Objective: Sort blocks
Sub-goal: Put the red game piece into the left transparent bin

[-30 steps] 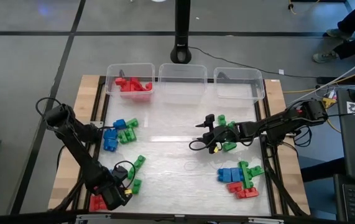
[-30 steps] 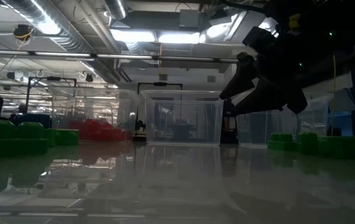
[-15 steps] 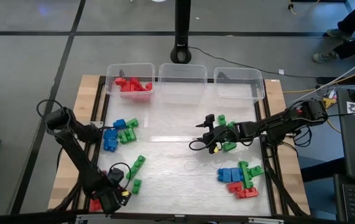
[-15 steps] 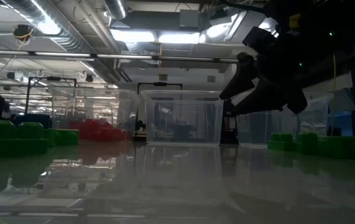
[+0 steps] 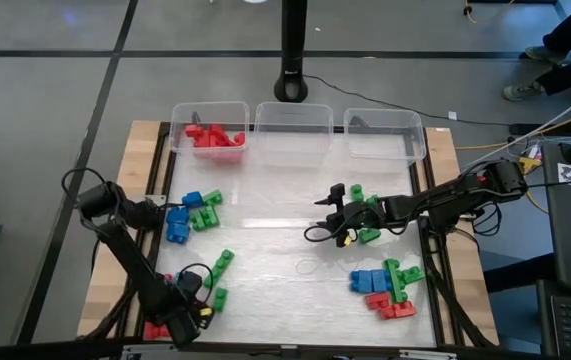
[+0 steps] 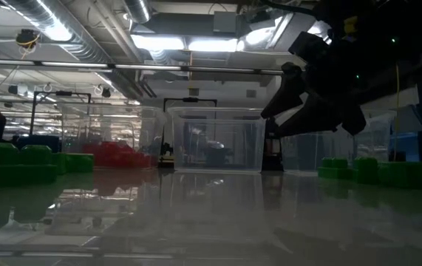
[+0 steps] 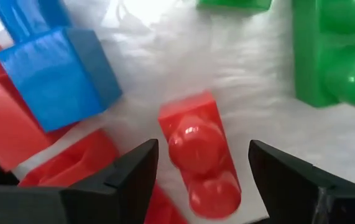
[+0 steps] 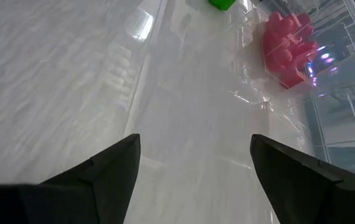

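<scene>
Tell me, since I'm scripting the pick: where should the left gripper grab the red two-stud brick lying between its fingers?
Probably across the red brick's long flat sides, descending from above. It lies studs-up between the open left gripper's fingers, which already flank those sides.

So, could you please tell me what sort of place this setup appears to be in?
Probably a robotics lab or workshop in an industrial-style hall: the low view shows exposed silver ceiling ducts and long strip lights, and the high view shows a grey concrete floor around the wooden-edged work table.
</scene>
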Controlling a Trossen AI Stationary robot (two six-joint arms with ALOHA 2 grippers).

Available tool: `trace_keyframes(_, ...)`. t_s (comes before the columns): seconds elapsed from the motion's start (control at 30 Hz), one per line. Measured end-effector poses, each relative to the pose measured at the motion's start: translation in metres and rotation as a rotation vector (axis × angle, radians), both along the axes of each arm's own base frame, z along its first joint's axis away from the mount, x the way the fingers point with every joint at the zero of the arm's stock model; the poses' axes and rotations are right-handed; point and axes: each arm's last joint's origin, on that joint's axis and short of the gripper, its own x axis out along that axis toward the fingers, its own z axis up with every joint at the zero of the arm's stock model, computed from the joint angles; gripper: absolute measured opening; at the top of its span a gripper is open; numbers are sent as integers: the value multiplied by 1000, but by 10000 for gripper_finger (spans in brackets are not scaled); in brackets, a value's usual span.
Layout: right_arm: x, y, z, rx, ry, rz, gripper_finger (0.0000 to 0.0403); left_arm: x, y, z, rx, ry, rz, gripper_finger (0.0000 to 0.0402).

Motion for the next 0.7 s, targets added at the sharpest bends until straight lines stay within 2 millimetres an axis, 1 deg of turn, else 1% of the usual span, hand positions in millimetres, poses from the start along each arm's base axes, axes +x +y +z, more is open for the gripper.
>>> trace_keyframes(0.23,0,0,0,0,0,0,305,1,-2,-14,39,25,-10,239)
trace_keyframes(0.4,0,0,0,0,0,0,305,2,-2,-16,50,29,-59,233)
trace_keyframes(0.5,0,0,0,0,0,0,305,2,-2,-16,55,24,-86,206)
trace_keyframes(0.7,0,0,0,0,0,0,305,3,-2,-16,69,9,-146,131)
